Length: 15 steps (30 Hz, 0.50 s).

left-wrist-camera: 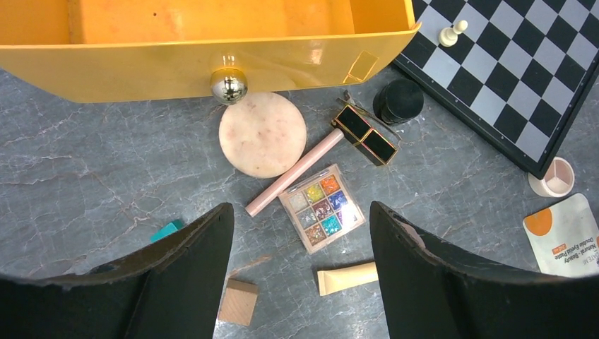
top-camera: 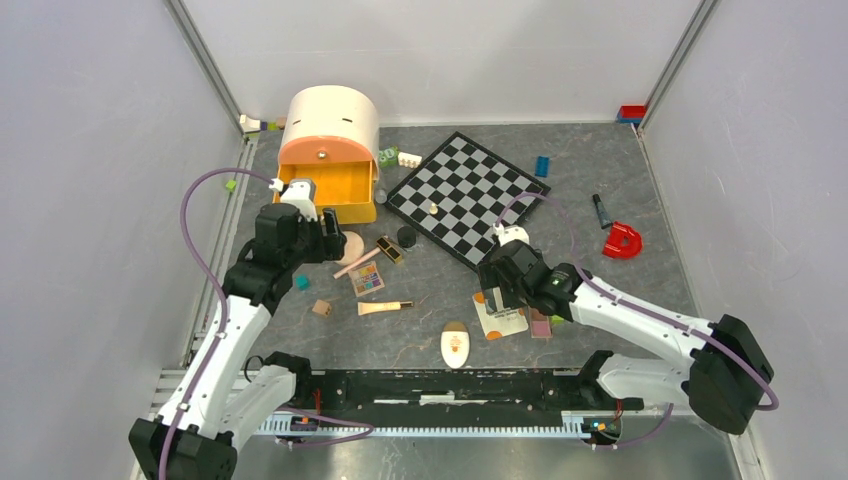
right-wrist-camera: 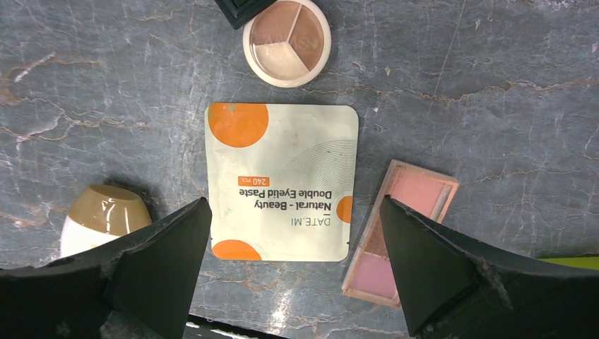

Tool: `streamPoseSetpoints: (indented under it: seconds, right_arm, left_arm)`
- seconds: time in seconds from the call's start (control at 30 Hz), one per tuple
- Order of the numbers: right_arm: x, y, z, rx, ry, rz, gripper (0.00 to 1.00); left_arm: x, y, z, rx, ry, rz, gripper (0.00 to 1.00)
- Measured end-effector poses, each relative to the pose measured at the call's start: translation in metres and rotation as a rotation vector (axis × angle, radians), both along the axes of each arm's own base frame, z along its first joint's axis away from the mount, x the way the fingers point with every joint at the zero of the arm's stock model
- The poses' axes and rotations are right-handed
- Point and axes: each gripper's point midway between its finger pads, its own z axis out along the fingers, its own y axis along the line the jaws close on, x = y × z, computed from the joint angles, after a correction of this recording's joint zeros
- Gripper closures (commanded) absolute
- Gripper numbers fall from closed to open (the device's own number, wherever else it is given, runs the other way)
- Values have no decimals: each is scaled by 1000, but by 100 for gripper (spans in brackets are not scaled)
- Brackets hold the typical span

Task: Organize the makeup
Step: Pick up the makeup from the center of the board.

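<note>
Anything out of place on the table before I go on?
Yes, stray non-makeup items. A teal brick and a wooden cube lie near the eyeshadow palette, and a lone white chess piece stands on the chessboard. The orange drawer is pulled open, with the round compact lying outside, in front of it.

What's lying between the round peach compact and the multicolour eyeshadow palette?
A slim pink stick lies diagonally between them, clearest in the left wrist view.
</note>
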Motion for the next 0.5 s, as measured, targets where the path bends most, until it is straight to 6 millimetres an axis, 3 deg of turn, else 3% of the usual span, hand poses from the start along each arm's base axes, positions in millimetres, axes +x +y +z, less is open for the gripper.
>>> streamPoseSetpoints:
  seconds: [0.23, 0.5]
  right_arm:
    - [-2, -3, -5, -27, 17, 10, 3]
    - [-7, 1, -7, 9, 33, 32, 2]
  left_arm:
    - [1, -2, -4, -2, 15, -8, 26]
    - [-2, -18, -10, -34, 48, -82, 29]
